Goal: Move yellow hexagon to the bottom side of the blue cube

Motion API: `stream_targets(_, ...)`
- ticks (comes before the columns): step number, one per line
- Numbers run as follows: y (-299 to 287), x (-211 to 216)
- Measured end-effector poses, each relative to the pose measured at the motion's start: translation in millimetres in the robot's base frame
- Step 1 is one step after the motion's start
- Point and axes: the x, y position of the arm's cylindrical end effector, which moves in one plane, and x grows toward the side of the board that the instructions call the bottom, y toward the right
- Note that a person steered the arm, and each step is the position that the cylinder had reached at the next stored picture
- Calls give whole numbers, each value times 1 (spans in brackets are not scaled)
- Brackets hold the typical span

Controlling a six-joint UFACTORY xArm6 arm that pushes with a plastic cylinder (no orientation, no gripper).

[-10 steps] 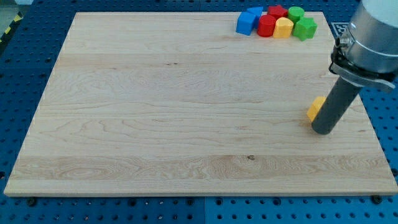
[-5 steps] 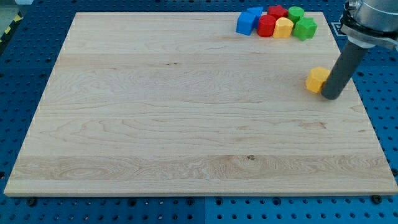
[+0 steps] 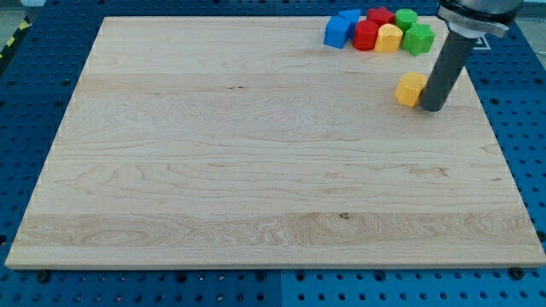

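Yellow hexagon (image 3: 410, 89) touching my tip (image 3: 432, 107), view's left.

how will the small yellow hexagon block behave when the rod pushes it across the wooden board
The yellow hexagon block looks squat and flat-bottomed, so it should slide, not tip or roll. It seems rigid and light, and the smooth wooden board offers little grip. My tip sits at its right edge, so an off-centre push may spin it.
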Motion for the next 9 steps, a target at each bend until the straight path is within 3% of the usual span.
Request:
stream_targets(2,-13,-9)
stream_targets(4,-17,-52)
stream_targets(6,-27,-43)
stream_targets(9,-50,-71)
